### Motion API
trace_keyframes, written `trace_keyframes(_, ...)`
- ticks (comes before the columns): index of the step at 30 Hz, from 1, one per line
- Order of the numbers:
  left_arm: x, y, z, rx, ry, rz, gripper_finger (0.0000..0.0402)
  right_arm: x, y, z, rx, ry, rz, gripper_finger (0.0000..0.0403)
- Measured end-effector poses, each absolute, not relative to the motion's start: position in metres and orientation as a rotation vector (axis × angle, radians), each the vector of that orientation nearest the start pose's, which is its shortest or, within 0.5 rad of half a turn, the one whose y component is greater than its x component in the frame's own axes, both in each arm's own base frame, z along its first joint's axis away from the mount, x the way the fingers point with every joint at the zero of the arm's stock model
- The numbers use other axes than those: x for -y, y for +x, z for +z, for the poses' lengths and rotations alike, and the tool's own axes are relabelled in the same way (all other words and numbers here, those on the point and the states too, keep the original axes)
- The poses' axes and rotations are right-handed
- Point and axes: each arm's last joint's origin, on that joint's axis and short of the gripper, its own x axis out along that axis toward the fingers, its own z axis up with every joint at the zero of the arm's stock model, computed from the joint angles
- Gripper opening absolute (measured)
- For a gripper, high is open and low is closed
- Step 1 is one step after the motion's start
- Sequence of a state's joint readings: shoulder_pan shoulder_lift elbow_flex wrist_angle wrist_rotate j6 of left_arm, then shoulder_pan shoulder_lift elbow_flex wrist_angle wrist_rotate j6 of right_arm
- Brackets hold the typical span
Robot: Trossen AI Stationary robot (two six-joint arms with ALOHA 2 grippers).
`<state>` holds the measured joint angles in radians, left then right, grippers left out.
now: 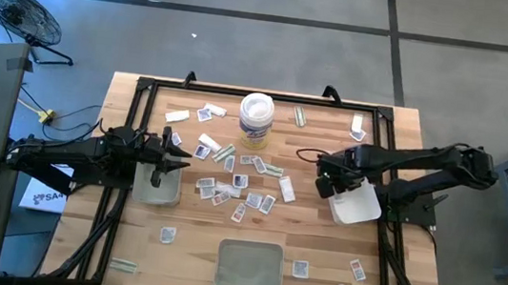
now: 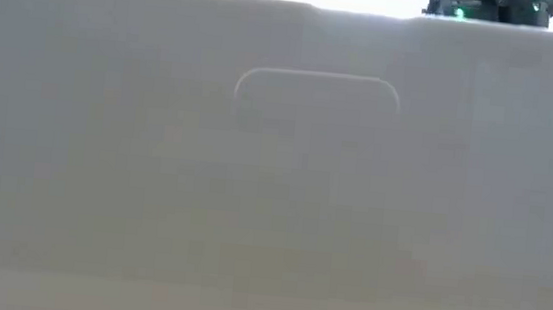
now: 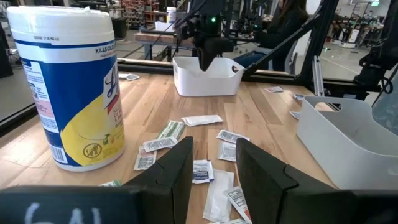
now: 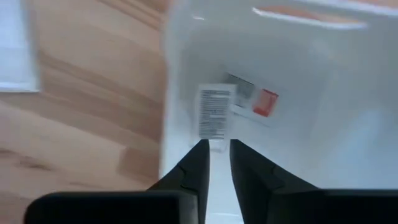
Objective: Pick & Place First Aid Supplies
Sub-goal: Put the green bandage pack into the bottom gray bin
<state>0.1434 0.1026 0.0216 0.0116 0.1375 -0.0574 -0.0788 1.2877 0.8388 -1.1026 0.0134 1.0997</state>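
Note:
Many small first aid packets lie flat on the wooden table, also seen in the left wrist view. My right gripper points down into a white bin with a narrow gap between its fingers. A white packet with black print shows just beyond its fingertips. A red-printed packet lies on the bin floor. My left gripper waits level at the table's left, open and holding nothing, above a translucent grey tray. My right gripper has the near end of the white packet showing in the gap between its fingertips, which point down into the bin. The packet faces the camera flat. I cannot tell whether the fingers touch it.
A white tub with a blue and yellow label stands at the table's far middle, close to the left gripper's view. A second grey tray sits at the near edge; its pale wall fills the low view. A black frame rims the table.

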Motion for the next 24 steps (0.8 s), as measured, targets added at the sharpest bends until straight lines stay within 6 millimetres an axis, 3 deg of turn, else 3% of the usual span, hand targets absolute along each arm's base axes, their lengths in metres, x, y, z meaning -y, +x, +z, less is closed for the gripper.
trace_keyframes(4,-0.011,0.102,0.164,-0.068,-0.067,0.008,0.0120,0.017,0.210,0.232,-1.234,0.914,-0.849,0.0066)
trace_keyframes(10,-0.011,0.102,0.164,-0.069,-0.067,0.008,0.0120,0.021,0.234,0.263,-0.963,0.655,-0.770,0.0058)
trace_keyframes(17,-0.011,0.102,0.164,-0.069,-0.067,0.007,0.0120,0.028,0.250,0.271,-0.700,0.381,-0.849,0.0064)
trace_keyframes(24,-0.011,0.102,0.164,-0.069,-0.067,0.008,0.0120,0.030,0.251,0.270,-0.705,0.330,-0.833,0.0058)
